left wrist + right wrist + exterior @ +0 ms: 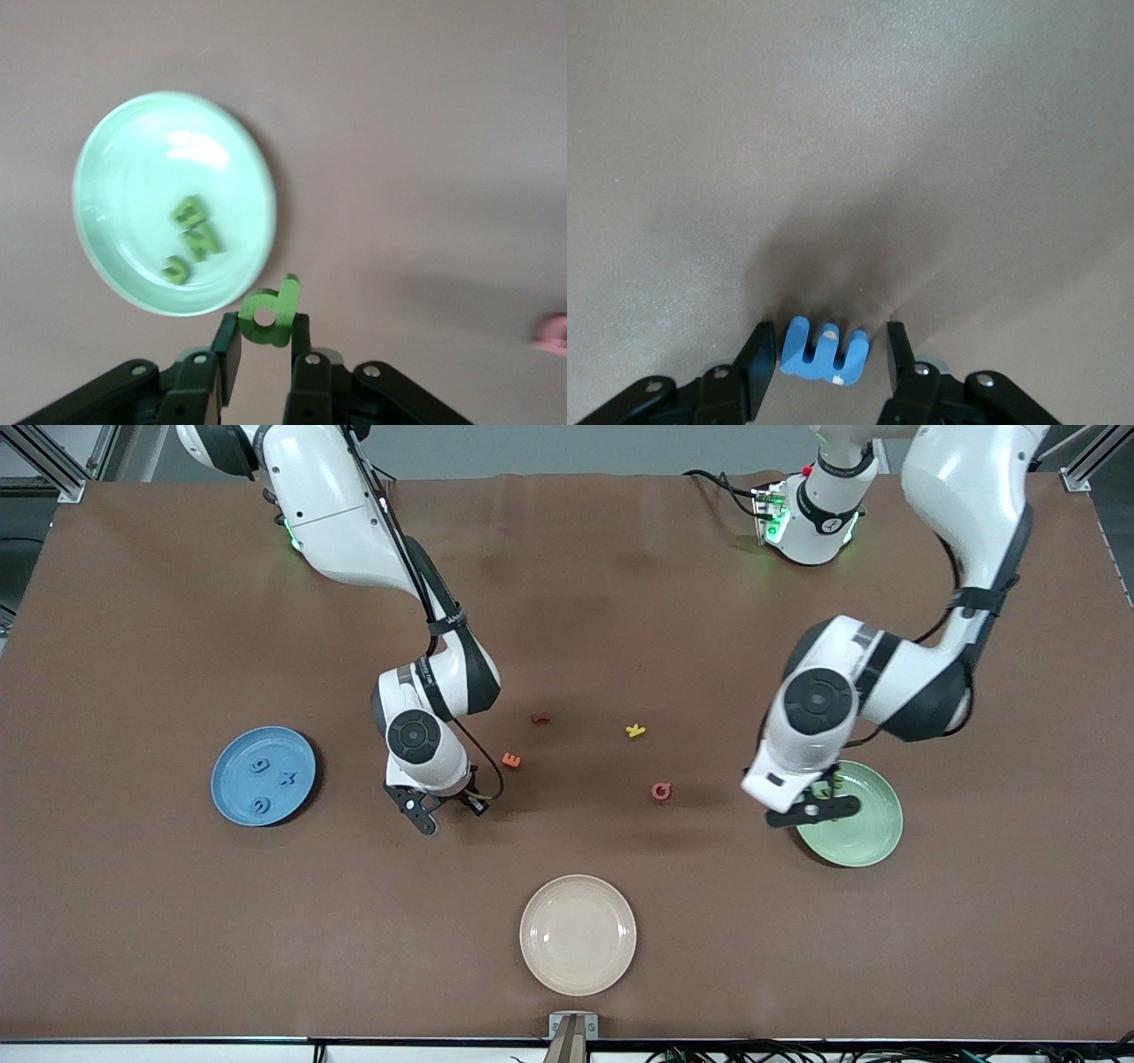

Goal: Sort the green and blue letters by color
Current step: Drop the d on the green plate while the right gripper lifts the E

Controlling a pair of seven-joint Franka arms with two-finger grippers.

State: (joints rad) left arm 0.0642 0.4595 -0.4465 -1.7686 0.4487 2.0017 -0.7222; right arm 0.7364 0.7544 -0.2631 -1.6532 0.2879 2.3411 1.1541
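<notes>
My left gripper (265, 335) is shut on a green p (276, 305) and hangs just over the rim of the green plate (864, 841), on the side toward the right arm's end. In that plate (124, 159) lie three green letters (197, 237). My right gripper (830, 345) is low on the brown mat, its open jaws straddling a blue m (824, 354) with a gap still showing at one finger. In the front view this gripper (438, 810) hides the m. The blue plate (235, 779) holds three blue characters (259, 765).
A cream plate (578, 934) sits near the front edge. Between the two grippers lie an orange E (511, 760), a dark red piece (540, 717), a yellow K (635, 731) and a pink Q (661, 791).
</notes>
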